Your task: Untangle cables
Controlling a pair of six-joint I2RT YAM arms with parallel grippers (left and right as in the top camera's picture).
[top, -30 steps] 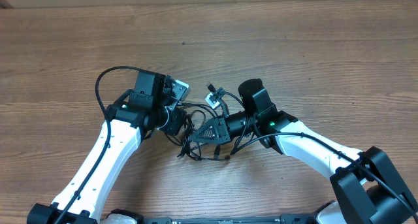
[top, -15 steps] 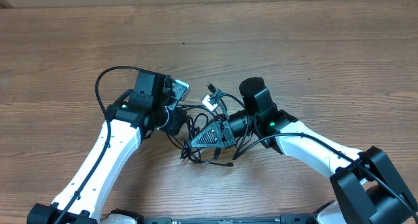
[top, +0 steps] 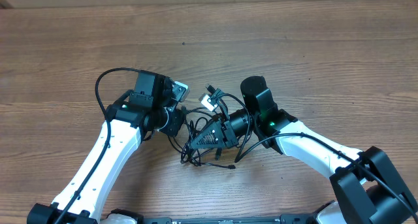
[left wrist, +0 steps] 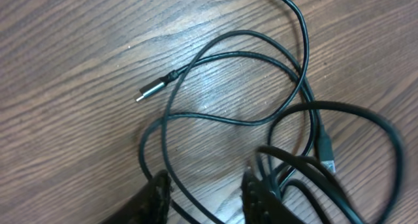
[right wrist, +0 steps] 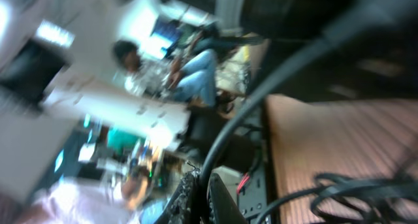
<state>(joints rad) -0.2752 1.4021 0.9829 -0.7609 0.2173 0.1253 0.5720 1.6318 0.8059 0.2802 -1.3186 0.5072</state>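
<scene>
The cables [top: 196, 153] are thin black cords looped in a bundle on the wooden table between my two arms. In the left wrist view the loops [left wrist: 261, 87] lie spread on the wood, with one silver-tipped plug [left wrist: 149, 91] at upper left and another plug [left wrist: 328, 160] at right. My left gripper [left wrist: 208, 199] [top: 185, 123] is low over the bundle, its jaws apart with one strand running between them. My right gripper [right wrist: 204, 192] [top: 193, 144] is shut on a black cord that rises out of its tips; that view is blurred.
A small plug [top: 230, 164] trails toward the near side. The left arm's own thick cable [top: 103, 83] arcs to the left. The two grippers are very close together.
My right gripper has risen a little with its cord. The left gripper's jaws have narrowed around a strand.
</scene>
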